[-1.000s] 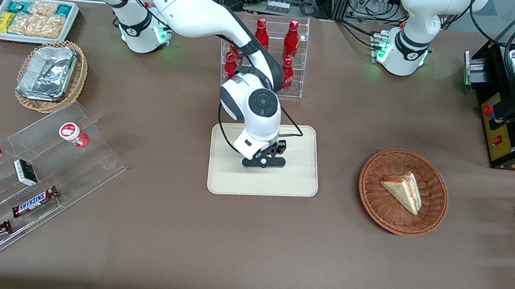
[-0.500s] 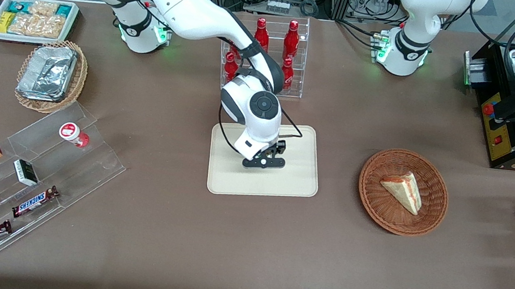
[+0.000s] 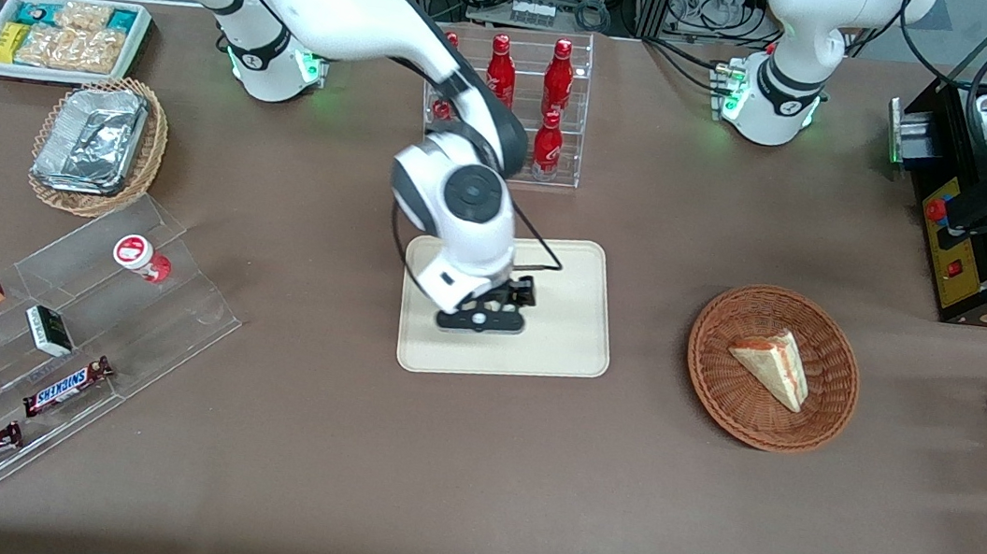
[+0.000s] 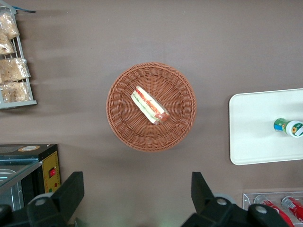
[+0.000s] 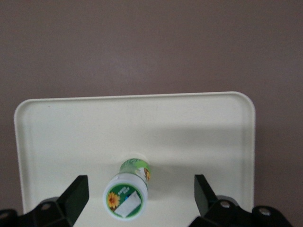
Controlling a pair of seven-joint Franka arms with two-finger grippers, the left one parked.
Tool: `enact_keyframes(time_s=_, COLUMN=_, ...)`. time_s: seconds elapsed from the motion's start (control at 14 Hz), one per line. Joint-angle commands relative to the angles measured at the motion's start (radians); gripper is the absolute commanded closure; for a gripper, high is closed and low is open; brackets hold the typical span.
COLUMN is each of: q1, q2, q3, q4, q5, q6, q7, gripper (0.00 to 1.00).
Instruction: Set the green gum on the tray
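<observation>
The green gum (image 5: 127, 195) stands upright on the cream tray (image 5: 71, 132), its white lid with a green flower label facing the wrist camera. My right gripper (image 5: 139, 191) is open right above it; its dark fingers (image 5: 75, 191) stand well apart on either side and do not touch the bottle. In the front view the gripper (image 3: 481, 321) hangs over the tray (image 3: 561, 342) and hides the gum. The left wrist view shows the gum (image 4: 288, 127) on the tray (image 4: 251, 127).
A red-bodied gum bottle (image 3: 140, 256) sits on the clear stepped rack with snack bars toward the working arm's end. A clear rack of red bottles (image 3: 554, 106) stands farther from the front camera than the tray. A wicker basket (image 3: 716, 380) with a sandwich lies toward the parked arm's end.
My wrist and gripper have shifted over the tray toward the working arm's end and a little nearer the front camera. Nothing else has moved.
</observation>
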Motion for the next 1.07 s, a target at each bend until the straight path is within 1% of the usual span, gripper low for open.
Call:
enact_keyframes(time_s=0.0, q1=-0.075, q2=-0.203, q3=0.006, q4=-0.066, q5=0.033, q6=-0.17, q7=-0.1, gripper=0.01)
enact_keyframes(time_s=0.14, q1=-0.147, q2=-0.295, q3=0.006, q4=-0.083, q5=0.033, q6=-0.287, q7=-0.191, gripper=0.01)
enact_keyframes(time_s=0.29, q1=-0.243, q2=-0.381, q3=0.006, q4=-0.1, q5=0.033, q6=-0.402, q7=-0.29, gripper=0.01)
enact_keyframes(time_s=0.43, q1=-0.311, q2=-0.45, q3=0.006, q4=-0.1, q5=0.023, q6=-0.501, q7=-0.312, gripper=0.01)
enact_keyframes(time_s=0.79, q1=-0.506, q2=-0.557, q3=0.02, q4=-0.098, q5=0.021, q6=-0.657, q7=-0.337, gripper=0.01)
enact_keyframes(time_s=1.0, q1=-0.604, q2=-0.611, q3=0.017, q4=-0.1, q5=0.02, q6=-0.741, q7=-0.413, gripper=0.01)
